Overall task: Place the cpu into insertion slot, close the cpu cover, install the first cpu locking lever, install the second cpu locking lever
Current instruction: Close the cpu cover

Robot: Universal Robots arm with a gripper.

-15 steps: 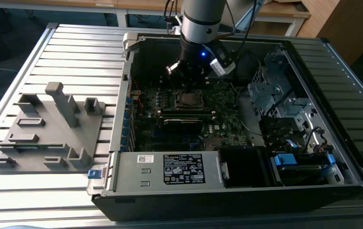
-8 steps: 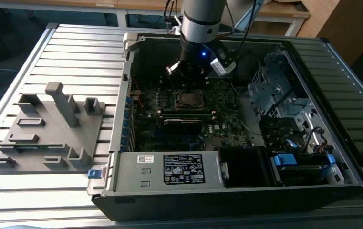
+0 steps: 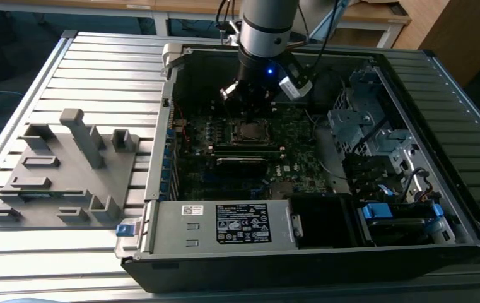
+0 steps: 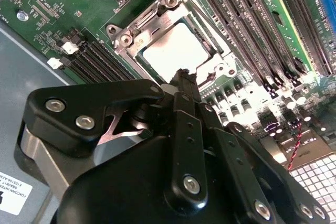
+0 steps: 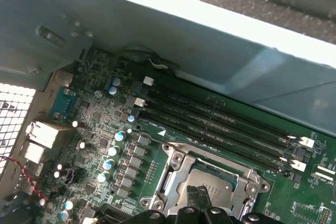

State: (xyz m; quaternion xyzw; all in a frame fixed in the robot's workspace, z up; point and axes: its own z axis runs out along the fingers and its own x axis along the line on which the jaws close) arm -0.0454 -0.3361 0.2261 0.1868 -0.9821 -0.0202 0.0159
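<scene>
Cpu (image 4: 176, 51) is seated in its socket on the motherboard (image 3: 299, 177). Its silver top shows through the window of the cpu cover (image 4: 138, 39), which lies flat around it. Placement is done and the cover is judged closed. Whether the locking levers are latched cannot be told.

In the exterior view, left to right:
- A grey fixture (image 3: 63, 170) stands on the slatted tabletop (image 3: 105, 63).
- An open computer case (image 3: 307, 271) comes next.
- The claw (image 3: 251, 115) is poised over the socket, fingertips pressed together, pinching nothing.

Labels: a white sticker (image 3: 192, 210) and a black printed label (image 3: 242, 223) sit on the power supply (image 3: 181, 235). The print is too small to make out.
</scene>
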